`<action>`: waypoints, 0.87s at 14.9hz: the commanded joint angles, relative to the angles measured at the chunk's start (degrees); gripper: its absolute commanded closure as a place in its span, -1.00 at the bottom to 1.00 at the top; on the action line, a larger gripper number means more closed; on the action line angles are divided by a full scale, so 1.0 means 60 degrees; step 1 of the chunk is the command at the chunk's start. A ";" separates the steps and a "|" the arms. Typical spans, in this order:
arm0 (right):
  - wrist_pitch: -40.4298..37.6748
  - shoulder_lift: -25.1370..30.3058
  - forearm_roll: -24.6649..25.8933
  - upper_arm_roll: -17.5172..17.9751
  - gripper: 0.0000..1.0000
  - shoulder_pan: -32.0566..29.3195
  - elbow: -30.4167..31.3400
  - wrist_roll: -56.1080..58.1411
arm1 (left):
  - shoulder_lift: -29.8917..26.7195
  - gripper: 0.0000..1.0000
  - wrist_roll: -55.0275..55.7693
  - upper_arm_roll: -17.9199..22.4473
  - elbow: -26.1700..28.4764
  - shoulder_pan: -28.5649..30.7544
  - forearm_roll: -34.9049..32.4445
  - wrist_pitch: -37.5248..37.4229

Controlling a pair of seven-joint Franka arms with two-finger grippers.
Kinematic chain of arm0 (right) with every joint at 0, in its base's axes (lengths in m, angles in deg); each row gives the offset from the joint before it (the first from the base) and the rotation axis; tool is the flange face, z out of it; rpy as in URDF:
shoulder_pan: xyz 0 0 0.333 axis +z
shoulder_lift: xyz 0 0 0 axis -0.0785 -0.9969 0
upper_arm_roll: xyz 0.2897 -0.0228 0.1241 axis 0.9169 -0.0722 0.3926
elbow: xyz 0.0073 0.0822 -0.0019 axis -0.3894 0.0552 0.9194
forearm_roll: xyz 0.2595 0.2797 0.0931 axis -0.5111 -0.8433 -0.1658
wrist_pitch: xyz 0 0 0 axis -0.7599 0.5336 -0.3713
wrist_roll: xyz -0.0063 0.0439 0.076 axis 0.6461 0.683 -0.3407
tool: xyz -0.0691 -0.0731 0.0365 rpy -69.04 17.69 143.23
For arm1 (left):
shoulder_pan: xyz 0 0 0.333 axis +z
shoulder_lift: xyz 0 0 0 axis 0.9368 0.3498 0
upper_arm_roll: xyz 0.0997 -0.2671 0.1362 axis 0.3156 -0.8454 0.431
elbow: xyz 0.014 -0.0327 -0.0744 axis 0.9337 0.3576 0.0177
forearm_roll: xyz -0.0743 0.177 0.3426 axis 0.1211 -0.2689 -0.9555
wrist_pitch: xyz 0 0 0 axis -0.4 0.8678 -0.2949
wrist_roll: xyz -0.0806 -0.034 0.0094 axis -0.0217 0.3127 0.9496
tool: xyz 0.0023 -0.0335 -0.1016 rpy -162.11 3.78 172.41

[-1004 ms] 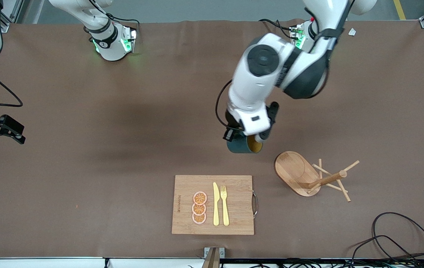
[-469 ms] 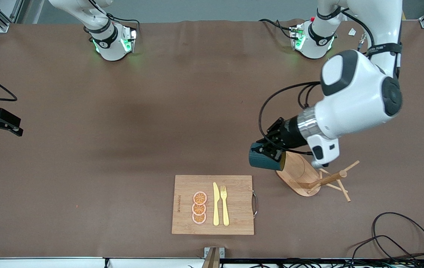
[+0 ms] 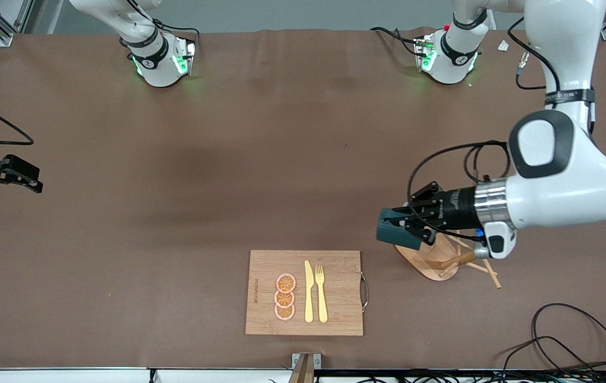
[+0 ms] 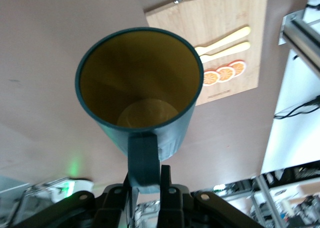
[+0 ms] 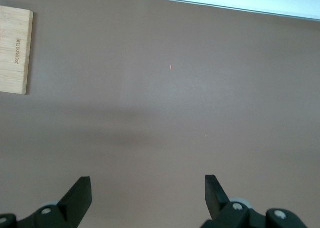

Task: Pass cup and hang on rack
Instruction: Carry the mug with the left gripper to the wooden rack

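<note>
The cup [image 3: 394,232] is carried on its side in the air over the rack [image 3: 430,255], its handle [image 4: 144,160] clamped between the closed fingers of the left gripper [image 3: 414,226]. The right gripper [image 3: 15,175] waits with fingers spread over the table [image 3: 175,186] at the right arm's end.

Rack [image 3: 429,264] partly hidden by left pincer [image 3: 408,227] & cup [image 3: 391,230], pegs mostly visible. Right arm cut off at frame's left edge. Cup handle's lower end hidden in left wrist view.

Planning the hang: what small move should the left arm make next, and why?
Probably ease the cup toward a peg: the left gripper pinches its handle, holding it sideways over the rack, not yet hung. The right gripper waits open.
</note>
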 commanded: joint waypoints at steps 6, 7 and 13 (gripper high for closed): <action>-0.0421 0.0621 -0.0065 -0.0039 -1.00 -0.0031 0.0006 -0.0011 | 0.0469 1.00 -0.1647 -0.0057 -0.0032 0.1160 0.0927 -0.2082; -0.0639 0.0621 -0.0080 -0.0068 -1.00 -0.0060 0.0006 0.0018 | 0.0513 1.00 -0.1751 -0.0071 -0.0032 0.1337 0.0986 -0.2199; -0.1491 0.0650 -0.0403 -0.0025 -1.00 -0.0266 -0.0009 -0.0798 | 0.0631 1.00 -0.1811 -0.0057 -0.0047 0.1791 0.1337 -0.2259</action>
